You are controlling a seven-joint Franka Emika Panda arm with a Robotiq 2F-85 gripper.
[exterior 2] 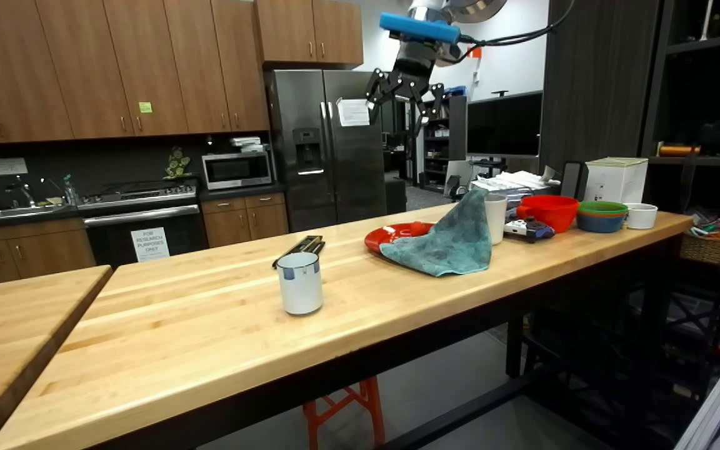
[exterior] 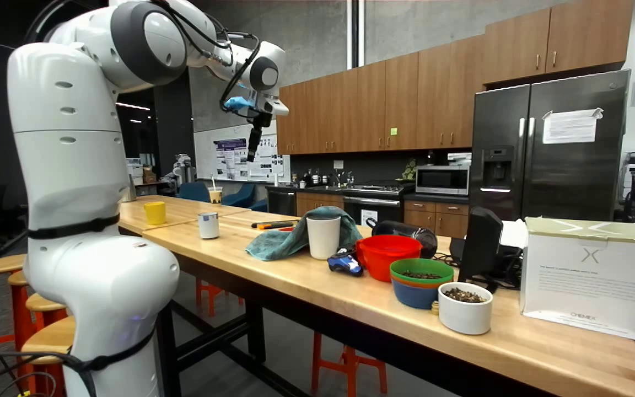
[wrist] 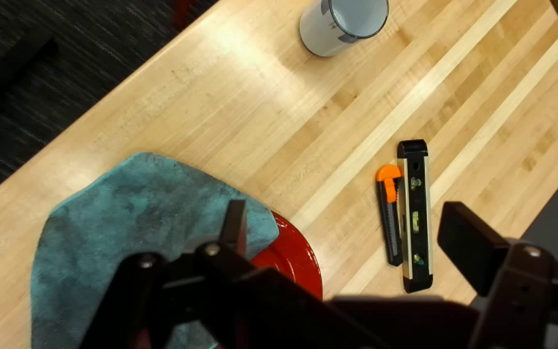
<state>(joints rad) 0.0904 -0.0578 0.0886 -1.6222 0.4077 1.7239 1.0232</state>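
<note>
My gripper (wrist: 354, 237) is open and empty, high above the wooden table; it also shows in both exterior views (exterior: 252, 154) (exterior 2: 397, 115). In the wrist view, an orange-and-black utility knife (wrist: 389, 218) lies beside a black spirit level (wrist: 415, 218), between my fingers as seen from above. A teal cloth (wrist: 129, 242) partly covers a red plate (wrist: 301, 257) below my left-hand finger in that view. The cloth (exterior 2: 444, 244) and plate (exterior 2: 384, 236) also show in an exterior view. A white enamel mug (wrist: 325, 31) with blue patches stands upright; it shows in both exterior views (exterior: 208, 226) (exterior 2: 300, 287).
Beside the cloth stand a white cup (exterior: 324, 237), a blue-and-black small object (exterior: 345, 262), a red bowl (exterior: 386, 256), stacked bowls (exterior: 419, 292), a white ramekin (exterior: 465, 314) and a large white box (exterior: 593, 281). A dark jar (exterior: 405, 231) lies behind. A yellow mug (exterior: 155, 213) stands farther off.
</note>
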